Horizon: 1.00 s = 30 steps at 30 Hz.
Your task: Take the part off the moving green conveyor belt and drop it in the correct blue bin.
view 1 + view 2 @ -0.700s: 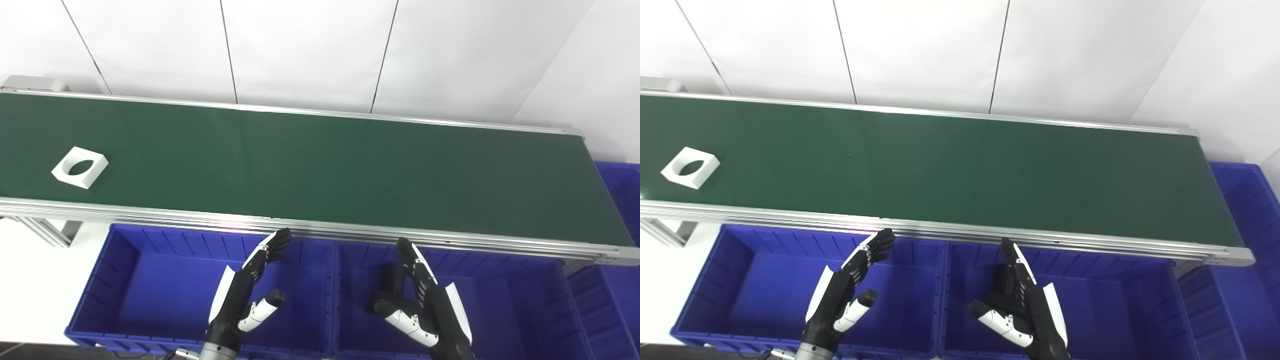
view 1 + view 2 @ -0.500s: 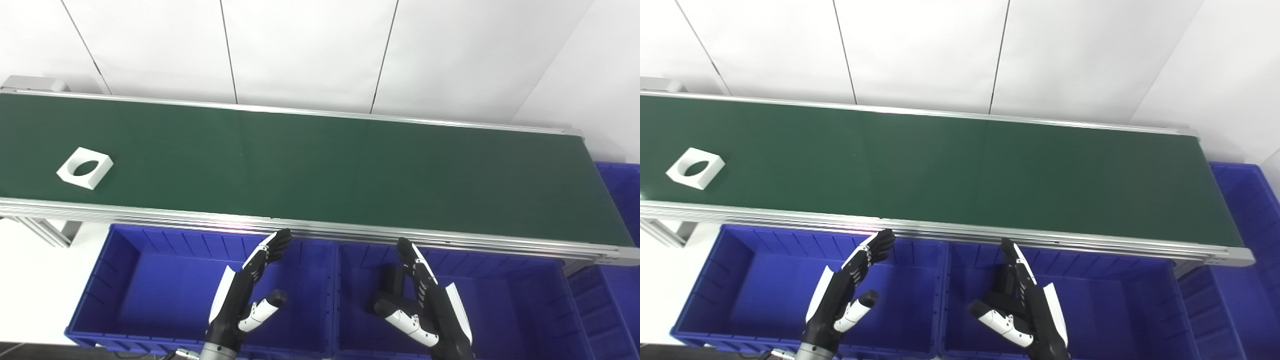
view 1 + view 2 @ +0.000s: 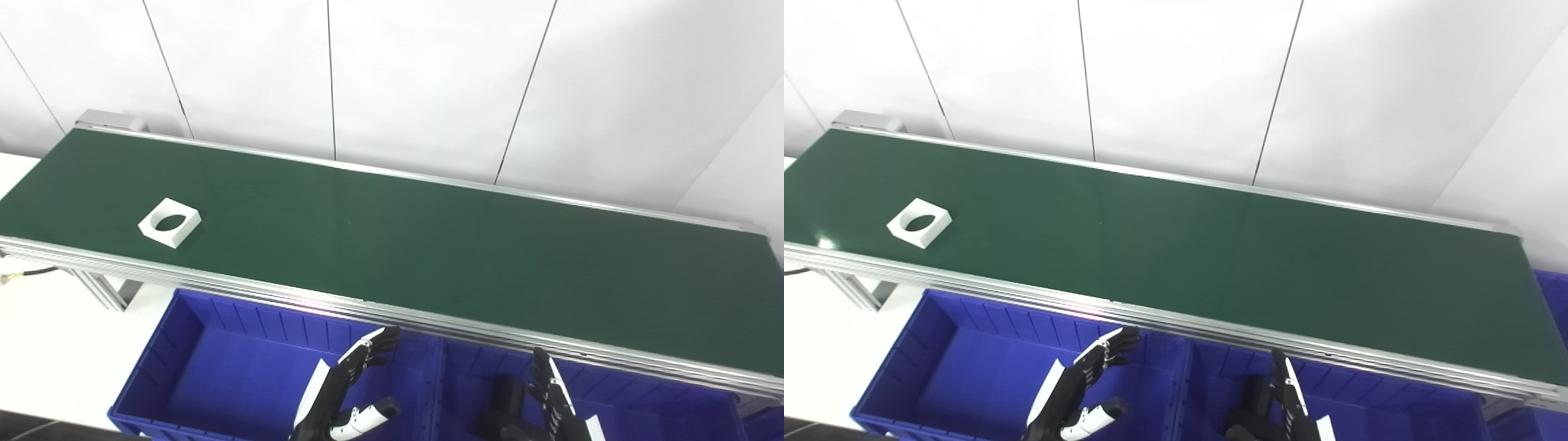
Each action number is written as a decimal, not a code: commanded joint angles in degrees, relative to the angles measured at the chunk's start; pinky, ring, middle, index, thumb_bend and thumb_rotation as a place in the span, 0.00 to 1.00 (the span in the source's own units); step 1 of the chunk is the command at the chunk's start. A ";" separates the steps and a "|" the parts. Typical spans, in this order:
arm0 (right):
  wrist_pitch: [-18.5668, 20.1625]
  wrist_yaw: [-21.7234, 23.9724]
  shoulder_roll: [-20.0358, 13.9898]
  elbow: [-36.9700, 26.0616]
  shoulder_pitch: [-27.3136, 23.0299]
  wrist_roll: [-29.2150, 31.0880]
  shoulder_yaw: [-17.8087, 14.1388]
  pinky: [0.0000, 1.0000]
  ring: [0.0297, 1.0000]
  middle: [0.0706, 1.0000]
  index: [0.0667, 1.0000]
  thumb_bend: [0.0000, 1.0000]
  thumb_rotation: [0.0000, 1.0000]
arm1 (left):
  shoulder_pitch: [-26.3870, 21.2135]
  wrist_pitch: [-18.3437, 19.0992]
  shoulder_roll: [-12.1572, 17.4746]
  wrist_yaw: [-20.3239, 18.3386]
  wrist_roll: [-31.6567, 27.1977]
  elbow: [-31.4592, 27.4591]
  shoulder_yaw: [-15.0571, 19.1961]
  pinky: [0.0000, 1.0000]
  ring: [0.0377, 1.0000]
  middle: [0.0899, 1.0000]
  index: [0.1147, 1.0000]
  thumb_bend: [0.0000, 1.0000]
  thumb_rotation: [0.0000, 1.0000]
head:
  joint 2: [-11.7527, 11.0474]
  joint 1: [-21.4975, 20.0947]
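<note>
A white square part (image 3: 169,222) with a round hole lies flat on the green conveyor belt (image 3: 429,257), near its left end and close to the front rail. My left hand (image 3: 346,392) hovers open over the left blue bin (image 3: 202,343), fingers spread, holding nothing. My right hand (image 3: 551,404) is open too, low over the middle blue bin (image 3: 637,392), partly cut off by the bottom edge. Both hands are well to the right of the part and below the belt's front rail.
An aluminium rail (image 3: 392,315) runs along the belt's front edge, above the bins. A divider wall (image 3: 436,386) separates the two bins. A third blue bin (image 3: 1552,294) shows at the far right. White wall panels stand behind the belt.
The camera has tilted up and turned left, so the whole scene sits lower and further right. The part has ridden a little to the right along the belt. Both hands keep their open pose.
</note>
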 commanded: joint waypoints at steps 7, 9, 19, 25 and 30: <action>-4.62 0.27 0.01 0.96 -1.45 1.19 -0.66 0.95 0.98 0.98 0.99 0.78 0.63 | -1.83 -1.91 0.80 3.67 0.72 -1.14 -1.72 0.77 0.82 0.82 0.80 0.83 0.77 | -1.75 1.11; -4.57 0.29 0.05 1.29 -1.61 1.34 -0.73 0.96 0.98 0.98 0.99 0.79 0.64 | -2.05 -1.91 1.19 4.95 1.62 -2.52 -2.17 0.77 0.82 0.82 0.81 0.82 0.78 | -2.13 1.03; -4.57 0.17 0.98 3.10 -3.43 1.32 -0.53 0.95 0.99 0.99 0.98 0.85 0.65 | -6.81 -1.47 5.29 1.00 1.30 -17.41 3.70 0.77 0.83 0.83 0.83 0.82 0.72 | -2.17 -3.70; -3.90 -0.02 2.01 3.21 -4.05 1.10 -0.42 0.97 0.97 0.96 0.97 0.83 0.59 | -10.33 2.16 6.63 -3.62 4.89 -24.86 12.20 0.80 0.84 0.86 0.86 0.71 0.71 | -1.85 -5.69; -3.98 -0.20 2.44 3.62 -4.56 0.64 -0.65 0.95 0.96 0.95 0.95 0.84 0.57 | -12.37 6.09 8.12 -8.10 2.87 -26.92 16.10 0.84 0.87 0.89 0.88 0.71 0.57 | -1.57 -6.31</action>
